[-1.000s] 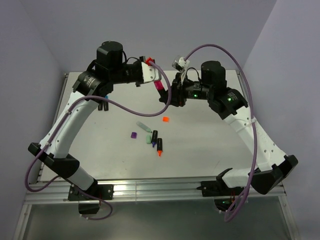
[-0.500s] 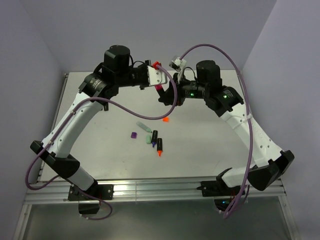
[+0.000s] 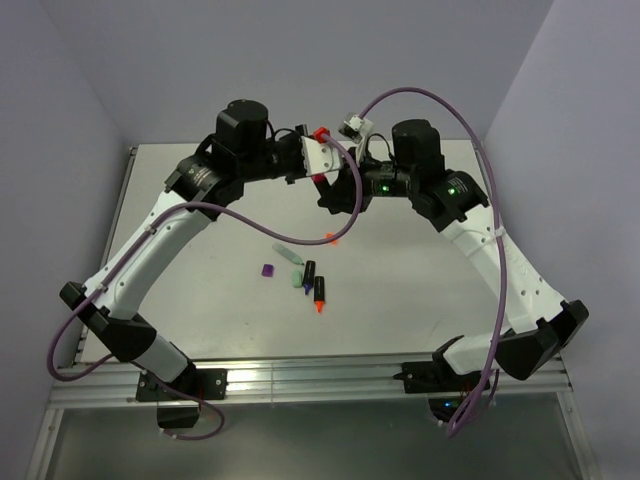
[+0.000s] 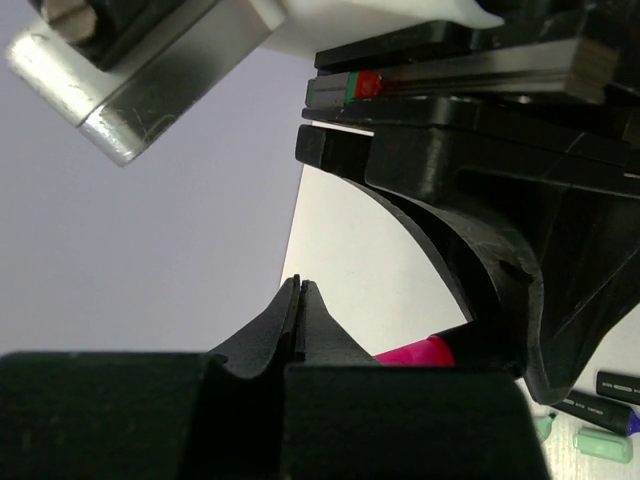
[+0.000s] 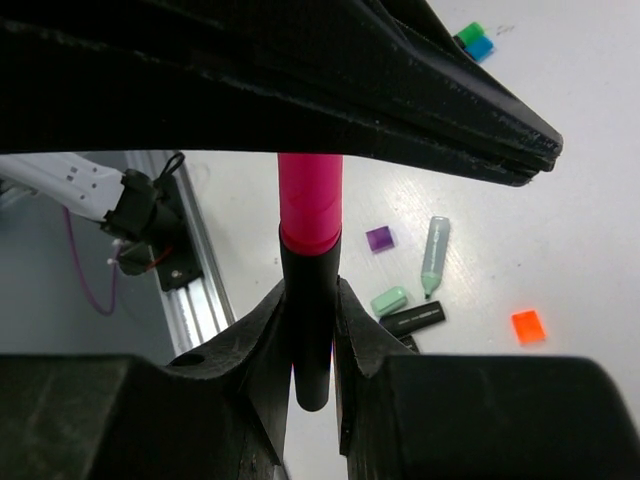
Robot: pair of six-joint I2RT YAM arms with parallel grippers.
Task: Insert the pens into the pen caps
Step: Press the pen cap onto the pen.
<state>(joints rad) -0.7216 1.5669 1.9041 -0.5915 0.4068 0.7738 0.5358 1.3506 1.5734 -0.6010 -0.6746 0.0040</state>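
Fingers of the left gripper (image 4: 300, 285) sit pressed together. We see the pink pen (image 5: 310, 210) just beside them, its black barrel clamped in the right gripper (image 5: 311, 300), above the loose pens (image 3: 319, 292) and caps (image 3: 267, 270) on the table (image 3: 420, 290).

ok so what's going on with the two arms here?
The right gripper is shut on a black-barrelled marker with a pink end, held above the table. The left gripper is shut on nothing and meets that pink end, apparently pressing on it. Other markers and a small purple plastic cap lie loose on the white table.
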